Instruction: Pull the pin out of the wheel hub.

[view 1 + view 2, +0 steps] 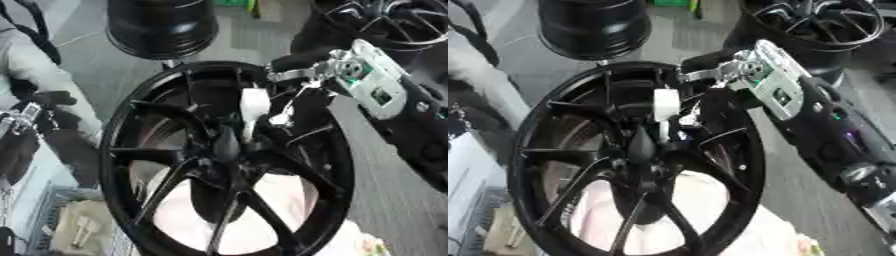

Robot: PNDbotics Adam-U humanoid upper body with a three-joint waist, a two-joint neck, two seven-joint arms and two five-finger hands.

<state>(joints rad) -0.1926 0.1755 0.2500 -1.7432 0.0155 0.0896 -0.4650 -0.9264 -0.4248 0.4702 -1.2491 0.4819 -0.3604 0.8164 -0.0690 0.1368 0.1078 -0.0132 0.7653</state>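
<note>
The robot's right hand (308,82), black and silver with a white and green circuit-board panel on its wrist, comes in from the upper right and sits over the upper part of a large glossy black multi-spoke alloy wheel hub (229,160). Its fingers are curled down into the hub's centre region, closed around the upper end of a pale white pin (254,106), which stands nearly upright just above the hub's dark central boss (226,145). The pin's lower end points down toward that boss; whether it is seated in the hole or already free of it cannot be told from either view. The wheel hub fills most of the picture, tilted so its spokes fan out from the centre, and through the gaps between the lower spokes a pale pinkish-white surface (280,200) shows. Beyond the hub, at the top, stand a second black wheel rim (162,25) seen side-on and a third black spoked wheel (394,20) at the upper right. The grey floor (385,190) runs along the right side. The robot's left hand shows at the far left edge.
</note>
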